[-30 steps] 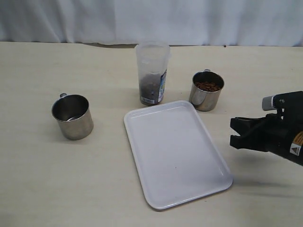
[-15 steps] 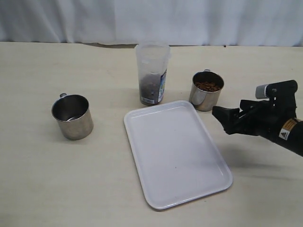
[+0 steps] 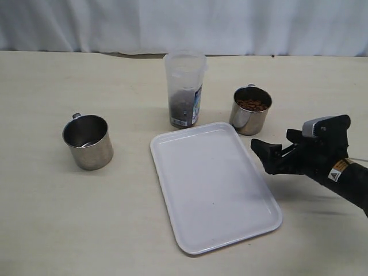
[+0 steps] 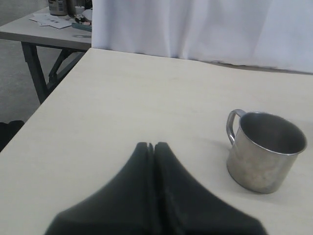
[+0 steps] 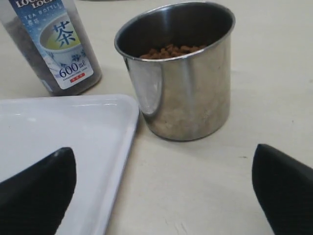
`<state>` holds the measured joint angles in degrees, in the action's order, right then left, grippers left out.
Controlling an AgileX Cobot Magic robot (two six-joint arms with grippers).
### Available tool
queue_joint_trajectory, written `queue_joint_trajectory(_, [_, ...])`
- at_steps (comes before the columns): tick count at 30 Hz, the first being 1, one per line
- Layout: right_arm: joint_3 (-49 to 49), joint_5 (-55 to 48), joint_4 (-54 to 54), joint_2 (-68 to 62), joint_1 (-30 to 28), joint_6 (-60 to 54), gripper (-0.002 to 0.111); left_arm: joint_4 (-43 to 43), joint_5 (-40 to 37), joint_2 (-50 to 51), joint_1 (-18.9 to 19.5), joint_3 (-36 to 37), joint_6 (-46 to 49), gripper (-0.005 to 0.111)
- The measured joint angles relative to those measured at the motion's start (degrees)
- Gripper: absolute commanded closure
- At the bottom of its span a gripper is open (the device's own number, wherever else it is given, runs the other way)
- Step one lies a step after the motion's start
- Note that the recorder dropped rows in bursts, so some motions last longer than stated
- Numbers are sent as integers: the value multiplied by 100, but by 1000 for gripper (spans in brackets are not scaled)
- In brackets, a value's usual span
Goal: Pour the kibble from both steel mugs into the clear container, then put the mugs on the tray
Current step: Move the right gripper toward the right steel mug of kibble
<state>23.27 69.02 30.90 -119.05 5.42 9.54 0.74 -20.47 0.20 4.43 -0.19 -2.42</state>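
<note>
Over by the tray (image 3: pixel 195 230), the right gripper (image 3: pixel 265 156) hangs near the full steel mug (image 3: pixel 251 115). Left wrist view: the left gripper (image 4: pixel 153 147) is pressed together, and the empty steel mug (image 4: pixel 264 156) stands apart on the bench (image 4: pixel 122 98). Right wrist view: that gripper is spread wide before the kibble (image 5: pixel 168 50), with the clear container (image 5: pixel 54 44) alongside.

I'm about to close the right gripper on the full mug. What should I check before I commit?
1. Right gripper open: ok, jaws spread wide.
2. Full mug centred ahead of the jaws: ok, though not yet between them.
3. Mug upright with kibble inside: ok.
4. Gap between mug and tray corner: cannot tell, they sit very close.
5. Clear container upright, ready to receive: ok.
6. Left gripper shut, over by the empty mug: ok.
</note>
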Motion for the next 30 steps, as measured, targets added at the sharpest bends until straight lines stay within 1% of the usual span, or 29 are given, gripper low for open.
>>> queue_joint_trajectory(12, [593,-106,336,-24,0,-34,30,0,-5,0,0,0,0,107])
queue_joint_trajectory(22, [920,-3,554,-655,0,-42,30,0,-5,0,0,0,0,107])
queue_joint_trajectory(30, [1348,7,645,-735,0,-123,30,0,-5,0,0,0,0,107])
